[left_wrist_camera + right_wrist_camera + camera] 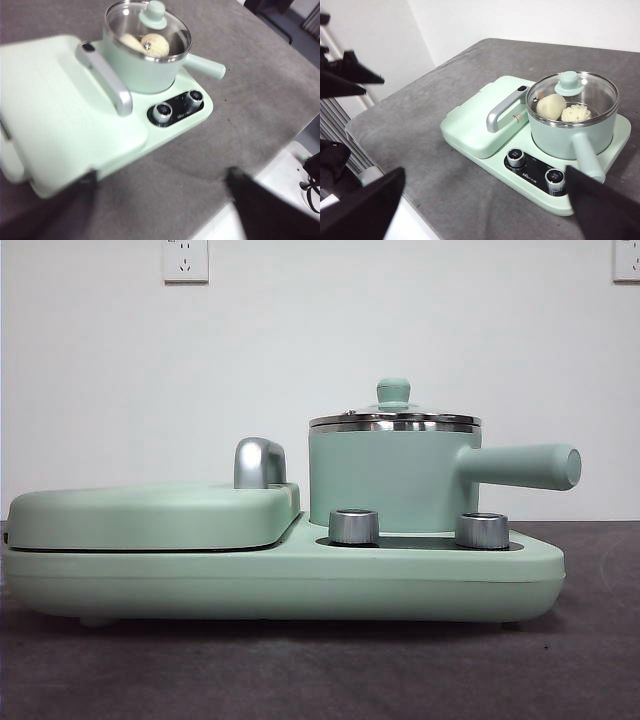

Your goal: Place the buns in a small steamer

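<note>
Front view: the steamer (395,475) sits lidded on the cooker base (300,580), beside the flat grill plate (150,515). Left wrist view: my left claw (160,210) hangs apart and empty above the table (260,100). Right wrist view: my right claw (485,210) is apart too, and both buns (562,109) lie inside the steamer under the glass lid (572,95).

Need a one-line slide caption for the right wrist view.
Two buns sit inside the small steamer under its glass lid, with the right gripper open and clear.

Two steel knobs (354,526), wall sockets (185,260).
</note>
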Motion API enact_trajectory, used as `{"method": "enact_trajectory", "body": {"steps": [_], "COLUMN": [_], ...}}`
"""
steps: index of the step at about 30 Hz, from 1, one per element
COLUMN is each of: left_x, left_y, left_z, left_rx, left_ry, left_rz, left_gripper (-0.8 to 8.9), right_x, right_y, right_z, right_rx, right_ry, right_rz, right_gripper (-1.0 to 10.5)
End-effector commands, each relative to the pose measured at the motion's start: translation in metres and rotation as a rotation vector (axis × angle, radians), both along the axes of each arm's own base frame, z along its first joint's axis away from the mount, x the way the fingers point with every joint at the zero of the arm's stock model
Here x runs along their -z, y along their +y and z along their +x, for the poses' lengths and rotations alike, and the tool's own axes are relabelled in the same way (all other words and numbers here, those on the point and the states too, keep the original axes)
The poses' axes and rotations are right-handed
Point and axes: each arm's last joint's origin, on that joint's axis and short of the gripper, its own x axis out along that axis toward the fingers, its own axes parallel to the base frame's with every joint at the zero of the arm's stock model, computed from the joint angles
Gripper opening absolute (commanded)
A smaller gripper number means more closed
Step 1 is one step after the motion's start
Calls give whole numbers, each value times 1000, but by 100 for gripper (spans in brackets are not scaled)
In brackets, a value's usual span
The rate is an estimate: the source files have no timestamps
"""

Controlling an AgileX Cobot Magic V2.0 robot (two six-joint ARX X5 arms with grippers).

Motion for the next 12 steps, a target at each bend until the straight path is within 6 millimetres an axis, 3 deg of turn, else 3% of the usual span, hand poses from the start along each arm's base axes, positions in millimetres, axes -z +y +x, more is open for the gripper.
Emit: {"method": "enact_trajectory", "body": {"steps": [1,12], "left_x": [7,10], "left_y": [2,4], "left_z": [-3,-6], "left_rx": [-24,-34], "left_ry": [29,23], "left_rz": [-42,-46], "left_gripper": [30,7], "right_x": [-2,-4], "right_y": [0,0], "right_z": [-1,-1], "right_rx": [-27,-27], "right_ry": [-16,-67], "right_rz": [-4,-23], "right_gripper": [28,33]}}
